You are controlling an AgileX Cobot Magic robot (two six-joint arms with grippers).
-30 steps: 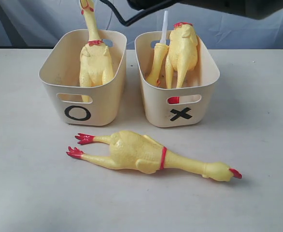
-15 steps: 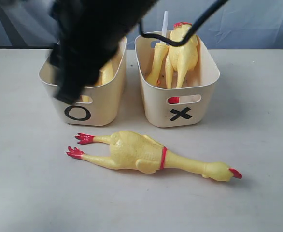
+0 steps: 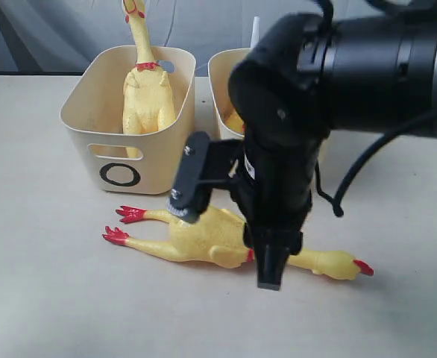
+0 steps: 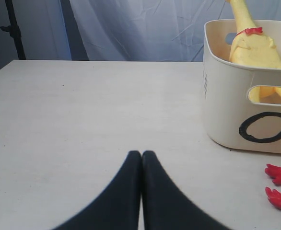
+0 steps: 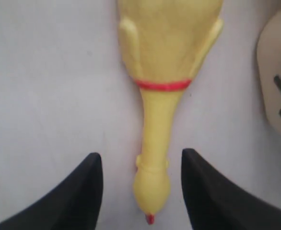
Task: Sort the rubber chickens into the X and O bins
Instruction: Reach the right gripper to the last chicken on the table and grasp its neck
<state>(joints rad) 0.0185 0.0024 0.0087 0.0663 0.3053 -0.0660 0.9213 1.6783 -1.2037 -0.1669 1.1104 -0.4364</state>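
Presently, the reference landmark is the cream plastic rectangular tub marked with a black O (image 3: 84, 127), hereafter the O tub, standing on the pale worktop (image 3: 39, 298).

Inside the O tub, a long yellow rubber chicken with a red neck band (image 3: 148, 97) stands upright. Its feet are down and its neck and head rise above the far rim.

Just beside the O tub, to its right in the exterior view, stands the matching cream plastic tub marked with a black X (image 3: 220, 71). The black right arm (image 3: 353, 67) covers most of this X tub. Only a rim corner, a patch of yellow and a white tube (image 3: 255, 30) above the rim show. Its contents cannot be counted.

In front of the O tub, near it but not touching, a second long yellow rubber chicken (image 3: 196, 235) lies flat on the worktop. Its red feet (image 4: 279, 175) lie before the O-marked wall. Its red-tipped head points away from the O tub, towards the X tub's side.

The right tool (image 5: 140, 158) is positioned over this lying chicken with its fingers apart, one on each side of the neck and head. Bare worktop shows between each finger and the neck. No contact is seen and nothing is clamped.

The left tool (image 4: 141, 154) stands apart from the O tub over bare worktop. Its two black fingers are pressed together and hold nothing.
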